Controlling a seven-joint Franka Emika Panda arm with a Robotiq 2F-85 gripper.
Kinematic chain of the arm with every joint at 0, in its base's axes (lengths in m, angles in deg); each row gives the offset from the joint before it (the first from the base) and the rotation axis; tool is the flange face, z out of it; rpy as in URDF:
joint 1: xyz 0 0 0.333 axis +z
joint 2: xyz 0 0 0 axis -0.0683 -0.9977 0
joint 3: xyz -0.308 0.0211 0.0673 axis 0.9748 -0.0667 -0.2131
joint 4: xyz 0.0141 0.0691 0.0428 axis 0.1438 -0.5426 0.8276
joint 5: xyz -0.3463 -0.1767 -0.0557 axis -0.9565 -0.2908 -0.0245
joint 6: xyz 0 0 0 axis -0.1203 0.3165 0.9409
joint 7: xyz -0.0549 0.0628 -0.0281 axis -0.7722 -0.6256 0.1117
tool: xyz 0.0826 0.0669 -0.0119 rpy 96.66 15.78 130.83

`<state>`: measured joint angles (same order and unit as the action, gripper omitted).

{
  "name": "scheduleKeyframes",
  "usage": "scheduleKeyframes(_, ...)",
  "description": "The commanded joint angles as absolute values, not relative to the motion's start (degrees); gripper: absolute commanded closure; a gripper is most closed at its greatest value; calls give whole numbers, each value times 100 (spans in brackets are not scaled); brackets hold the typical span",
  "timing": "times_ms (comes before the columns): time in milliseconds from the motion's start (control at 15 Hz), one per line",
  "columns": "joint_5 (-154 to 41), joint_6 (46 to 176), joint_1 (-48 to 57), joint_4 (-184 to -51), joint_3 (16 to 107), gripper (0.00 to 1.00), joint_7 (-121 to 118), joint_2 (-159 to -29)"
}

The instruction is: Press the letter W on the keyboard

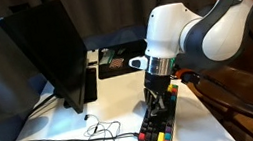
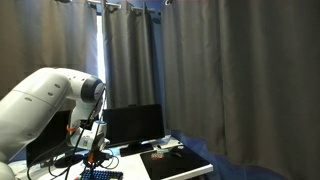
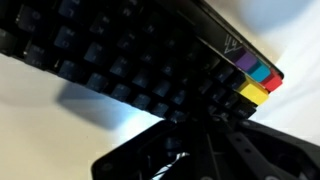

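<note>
Dark curtains (image 2: 230, 70) hang across the whole back of the room. In front of them stands a white table (image 1: 54, 127). The white robot arm (image 1: 202, 34) reaches over its edge and bends straight down towards the tabletop. A black monitor (image 1: 47, 47) stands at the far side of the table, and in an exterior view a flat dark mat (image 2: 190, 165) lies on the table beside it.

The keyboard (image 1: 156, 130) lies flat on the table, directly under the arm's wrist and close to the table's edge. It is well apart from the monitor. In that exterior view its long axis runs from the near side of the table away towards the back, with the short end carrying the coloured keys (image 1: 157, 135) nearest the camera. In the wrist view the keyboard (image 3: 120, 60) crosses the picture on a slant from upper left to lower right, and the purple, blue, yellow and red keys (image 3: 256, 78) sit at its right-hand end.

The fingers (image 1: 155, 105) point down at the key field partway along the keyboard, very close to it. They are together, but I cannot tell whether they touch a key, because both are dark and blurred. A thin black cable (image 1: 94, 136) lies loose on the table near the keyboard.
</note>
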<state>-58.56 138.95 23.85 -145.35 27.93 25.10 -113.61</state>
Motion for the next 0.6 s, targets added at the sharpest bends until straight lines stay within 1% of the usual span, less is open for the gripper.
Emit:
scheduleKeyframes(0,-6025,13991,2466,-14505,2884,100,2470,-11468)
scheduleKeyframes(533,-6023,13936,2457,-14514,2899,100,2465,-11463)
